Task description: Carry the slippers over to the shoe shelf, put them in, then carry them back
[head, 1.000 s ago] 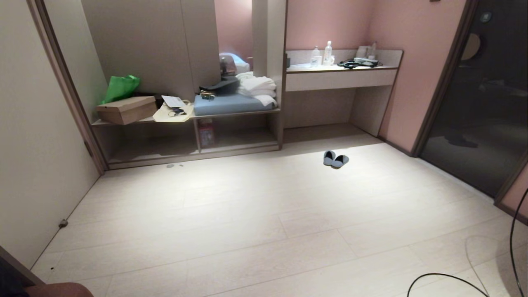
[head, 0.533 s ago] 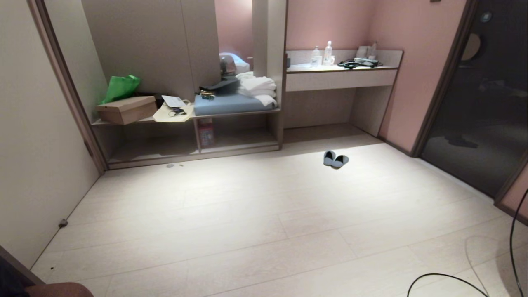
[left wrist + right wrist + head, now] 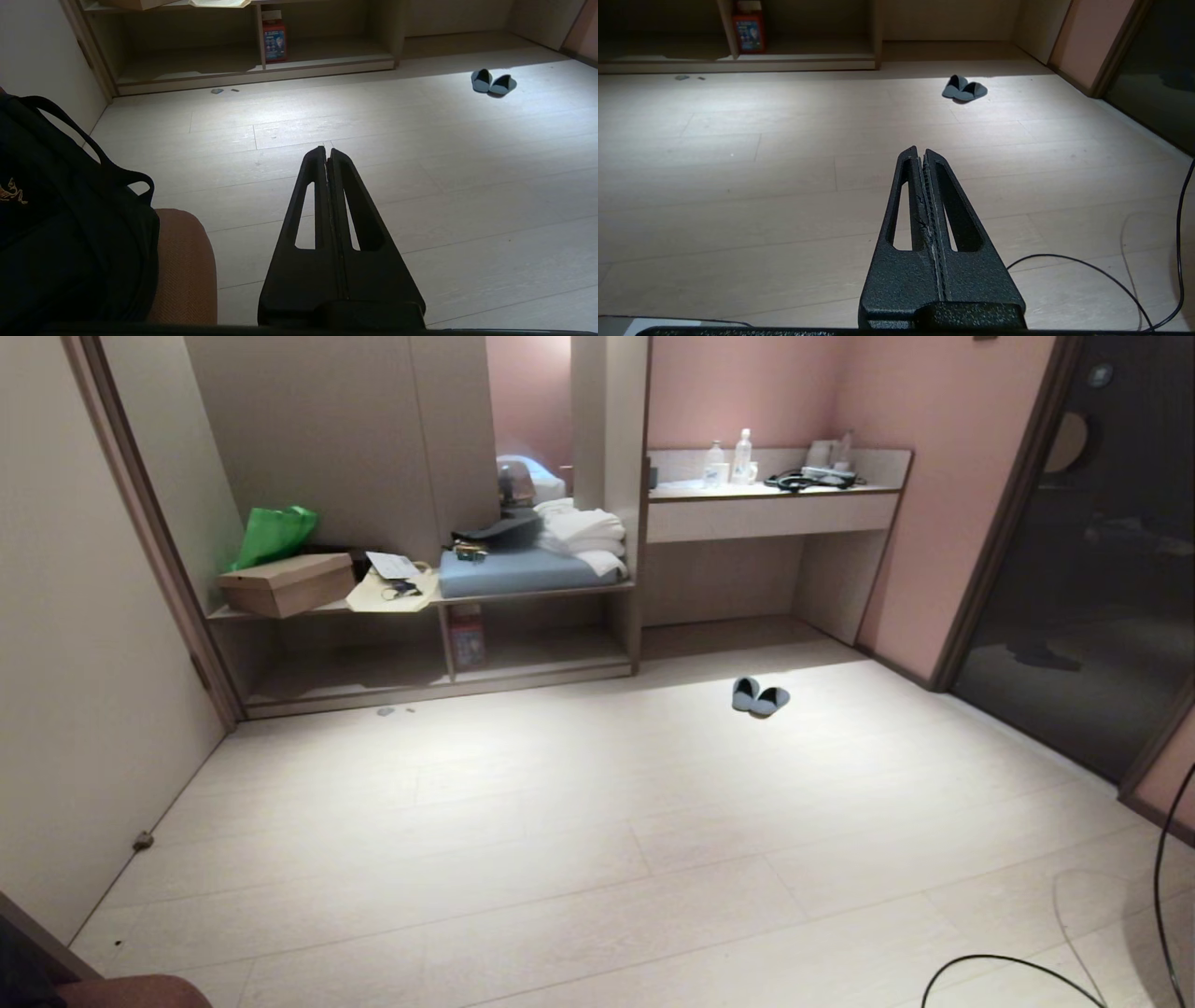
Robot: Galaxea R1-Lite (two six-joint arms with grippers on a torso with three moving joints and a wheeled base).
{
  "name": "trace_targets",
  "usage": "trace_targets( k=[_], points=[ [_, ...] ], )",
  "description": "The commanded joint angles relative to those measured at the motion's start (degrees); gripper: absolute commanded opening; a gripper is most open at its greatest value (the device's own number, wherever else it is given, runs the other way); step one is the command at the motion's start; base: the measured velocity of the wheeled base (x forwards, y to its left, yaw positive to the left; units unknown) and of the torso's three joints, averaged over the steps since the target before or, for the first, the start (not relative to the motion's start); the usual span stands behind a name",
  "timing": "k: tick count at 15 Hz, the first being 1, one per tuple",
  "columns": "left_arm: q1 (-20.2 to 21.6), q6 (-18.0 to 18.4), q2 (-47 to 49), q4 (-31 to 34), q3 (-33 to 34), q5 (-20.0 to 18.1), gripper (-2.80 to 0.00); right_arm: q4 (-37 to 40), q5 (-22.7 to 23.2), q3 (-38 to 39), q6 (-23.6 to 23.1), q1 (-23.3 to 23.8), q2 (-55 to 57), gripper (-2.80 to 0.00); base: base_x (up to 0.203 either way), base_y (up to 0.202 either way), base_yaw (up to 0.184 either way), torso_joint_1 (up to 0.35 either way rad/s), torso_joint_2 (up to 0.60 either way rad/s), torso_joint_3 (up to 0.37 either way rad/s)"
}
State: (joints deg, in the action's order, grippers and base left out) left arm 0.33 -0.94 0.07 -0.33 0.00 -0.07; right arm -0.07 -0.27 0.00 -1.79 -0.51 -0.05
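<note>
Head view showed basically nothing different from a second before: same room, same framing, so the robot hadn't driven or bent at all. The slippers (image 3: 759, 696) sat side by side on the pale floor (image 3: 597, 859), out in front of the white-fronted table (image 3: 771, 515) and well apart from the shoe shelf (image 3: 439, 663), the low open cubby on the left with its upright divider. A red box (image 3: 467, 637) stood inside the cubby next to that divider, and a brown cardboard shoebox (image 3: 288, 583) sat on the ledge above.

Neither arm was in that view. From the wrist cameras, the left tool (image 3: 328, 151) was clenched tight on nothing, hanging over bare floor beside a dark bag (image 3: 60, 224). The right tool (image 3: 921, 150) was clenched and empty too, with a black cable (image 3: 1134, 289) looping on the floor near it.

So I'd say the task hadn't really started. The pair wasn't picked up yet, and the robot would probably need to roll closer first.
</note>
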Motion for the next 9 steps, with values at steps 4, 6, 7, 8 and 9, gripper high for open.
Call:
trace_targets(
  k=[4,6,7,8,9],
  points=[
    [0.02,-0.03,0.01,-0.02,0.00,-0.01,-2.80,-0.01,0.00,0.00,-0.05,-0.02,0.05,-2.80,0.000,0.000,0.000,0.000,0.00,0.000],
    [0.02,-0.03,0.01,-0.02,0.00,-0.01,-2.80,0.07,0.00,0.00,-0.05,-0.02,0.05,-2.80,0.000,0.000,0.000,0.000,0.00,0.000],
    [0.02,-0.03,0.01,-0.02,0.00,-0.01,-2.80,-0.01,0.00,0.00,-0.14,-0.06,0.05,-2.80,0.000,0.000,0.000,0.000,0.00,0.000],
    [0.02,-0.03,0.01,-0.02,0.00,0.05,-2.80,-0.01,0.00,0.00,-0.05,-0.02,0.05,-2.80,0.000,0.000,0.000,0.000,0.00,0.000],
    [0.02,-0.03,0.01,-0.02,0.00,-0.01,-2.80,-0.01,0.00,0.00,-0.08,-0.02,0.05,-2.80,0.000,0.000,0.000,0.000,0.00,0.000]
  ],
)
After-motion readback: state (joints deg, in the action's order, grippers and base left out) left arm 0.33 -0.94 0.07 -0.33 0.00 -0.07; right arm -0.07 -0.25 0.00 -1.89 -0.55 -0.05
